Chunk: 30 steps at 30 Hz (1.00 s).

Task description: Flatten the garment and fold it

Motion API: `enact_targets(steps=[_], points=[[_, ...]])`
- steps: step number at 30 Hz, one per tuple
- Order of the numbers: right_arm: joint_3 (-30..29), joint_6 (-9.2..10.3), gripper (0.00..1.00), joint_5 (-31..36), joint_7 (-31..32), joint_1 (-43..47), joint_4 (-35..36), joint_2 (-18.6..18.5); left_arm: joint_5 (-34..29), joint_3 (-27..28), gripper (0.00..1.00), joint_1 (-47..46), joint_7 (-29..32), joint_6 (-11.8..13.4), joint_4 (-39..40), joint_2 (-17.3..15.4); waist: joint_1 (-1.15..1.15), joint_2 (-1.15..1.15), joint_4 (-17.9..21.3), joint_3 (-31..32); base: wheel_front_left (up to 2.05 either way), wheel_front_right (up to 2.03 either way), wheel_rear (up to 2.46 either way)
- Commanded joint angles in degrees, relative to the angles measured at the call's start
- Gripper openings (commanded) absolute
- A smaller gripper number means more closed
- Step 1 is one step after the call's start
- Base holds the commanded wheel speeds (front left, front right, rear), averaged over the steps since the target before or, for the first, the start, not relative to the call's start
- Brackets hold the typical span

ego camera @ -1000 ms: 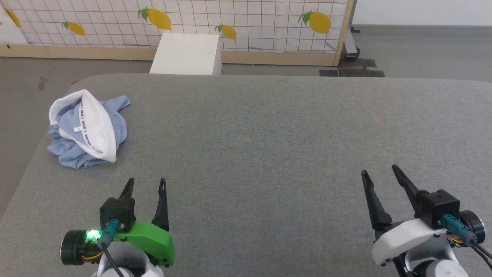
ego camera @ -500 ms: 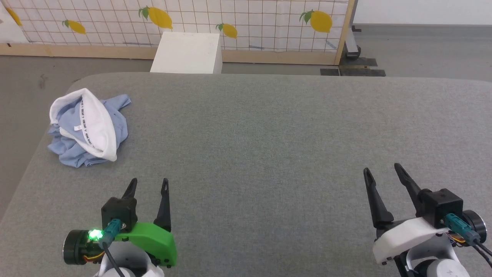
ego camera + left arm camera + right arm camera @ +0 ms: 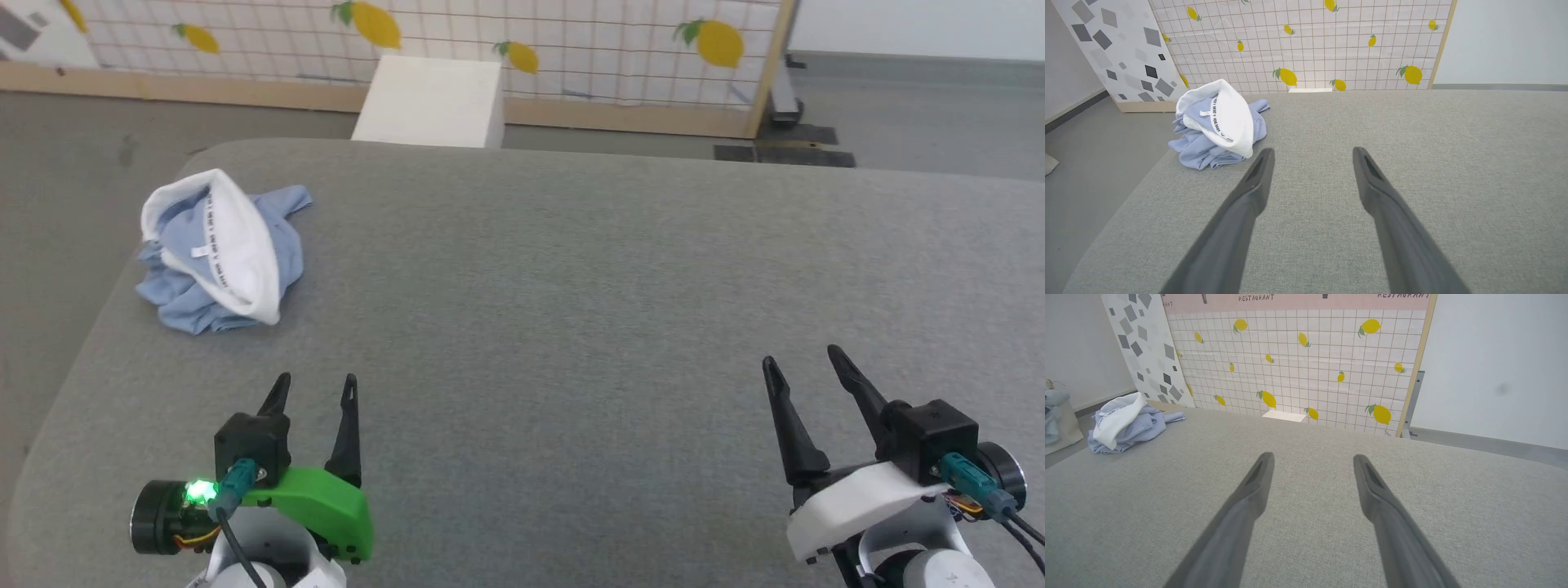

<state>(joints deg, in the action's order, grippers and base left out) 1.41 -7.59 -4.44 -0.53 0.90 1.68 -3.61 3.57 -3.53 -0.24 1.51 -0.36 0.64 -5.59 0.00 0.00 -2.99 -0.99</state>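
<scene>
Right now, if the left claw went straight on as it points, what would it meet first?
The left claw probably meets the grey table top; the garment lies left of that line.

Crumpled shirt (image 3: 1216,122) near the table's (image 3: 1433,134) left edge.
The left gripper (image 3: 1313,152) hovers over the grey table with its jaws spread wide. The blue shirt, white inside turned out, lies bunched beyond the left jaw's tip, before a lemon-print screen (image 3: 1310,45).
</scene>
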Motion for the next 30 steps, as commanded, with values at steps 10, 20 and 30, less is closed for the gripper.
enact_targets(steps=[10,20,30], points=[[1.6,0.08,1.0,-2.3,0.6,0.6,1.4,-0.4,0.3,-0.7,1.0,-1.9,0.1,0.9,-0.4,-2.1,0.0,0.0,-9.4,0.2,0.0,0.0,0.0],[3.4,0.09,1.0,-4.1,1.1,1.8,2.4,-0.9,-0.2,-2.4,1.0,-2.2,-0.2,1.9,-1.1,-2.3,0.0,0.0,-15.8,0.4,0.0,0.0,0.0],[4.5,0.09,1.0,-5.7,1.5,2.3,2.8,-0.9,-0.3,-3.5,1.0,-2.3,-0.2,2.5,-1.7,-3.2,0.0,0.0,-21.1,0.6,0.0,0.0,0.0]])
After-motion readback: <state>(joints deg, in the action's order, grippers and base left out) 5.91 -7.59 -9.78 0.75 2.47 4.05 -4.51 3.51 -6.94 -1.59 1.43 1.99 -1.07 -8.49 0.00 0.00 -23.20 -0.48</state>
